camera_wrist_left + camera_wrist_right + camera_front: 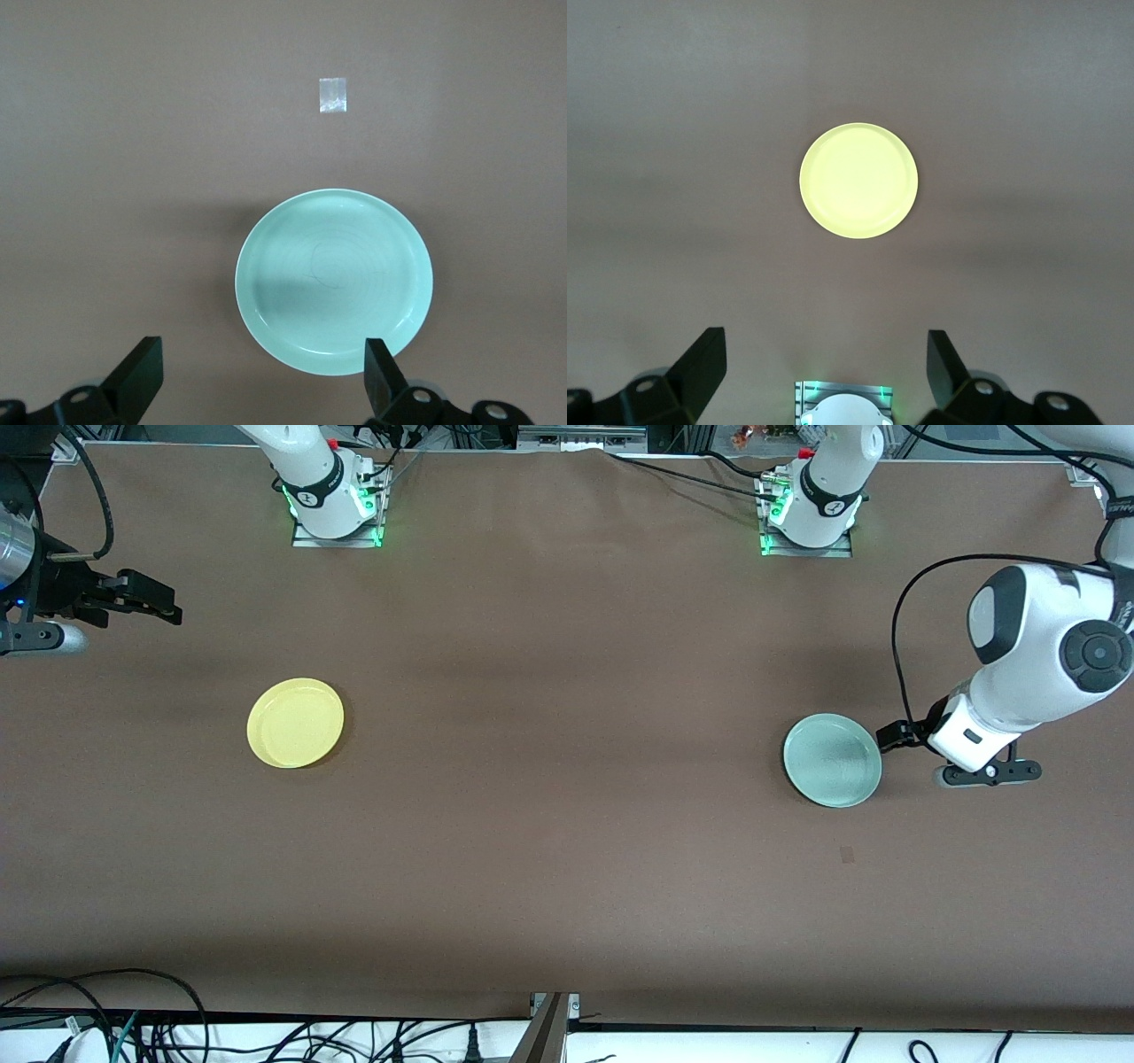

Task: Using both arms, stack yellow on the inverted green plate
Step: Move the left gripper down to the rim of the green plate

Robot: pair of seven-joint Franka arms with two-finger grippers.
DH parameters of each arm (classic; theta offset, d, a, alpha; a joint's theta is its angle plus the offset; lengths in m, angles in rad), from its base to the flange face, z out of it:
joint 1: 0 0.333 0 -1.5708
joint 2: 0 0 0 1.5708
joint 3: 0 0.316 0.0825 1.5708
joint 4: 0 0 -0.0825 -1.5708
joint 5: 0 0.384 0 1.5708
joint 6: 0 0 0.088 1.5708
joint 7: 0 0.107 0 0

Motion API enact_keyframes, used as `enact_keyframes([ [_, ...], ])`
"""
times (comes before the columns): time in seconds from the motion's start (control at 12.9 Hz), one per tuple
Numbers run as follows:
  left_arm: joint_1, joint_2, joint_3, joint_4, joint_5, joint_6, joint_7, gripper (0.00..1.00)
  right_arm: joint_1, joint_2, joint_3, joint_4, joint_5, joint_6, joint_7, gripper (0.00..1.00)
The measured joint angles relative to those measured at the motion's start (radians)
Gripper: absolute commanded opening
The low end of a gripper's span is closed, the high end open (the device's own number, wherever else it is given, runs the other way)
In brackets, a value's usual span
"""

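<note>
Yellow plate (295,723) rim-up, mint-green plate (832,761) upright

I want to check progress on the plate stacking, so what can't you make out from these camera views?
- Right gripper: front view, arm cut off by the picture's edge.
- Small pale patch on the table: too small to identify.
</note>
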Motion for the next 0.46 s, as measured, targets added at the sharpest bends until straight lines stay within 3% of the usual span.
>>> enact_keyframes([
  [0.46,0.003,0.192,0.008,-0.016,0.039,0.136,-0.003,1.00,0.000,0.000,0.000,0.000,0.000,0.000,0.000,1.00],
])
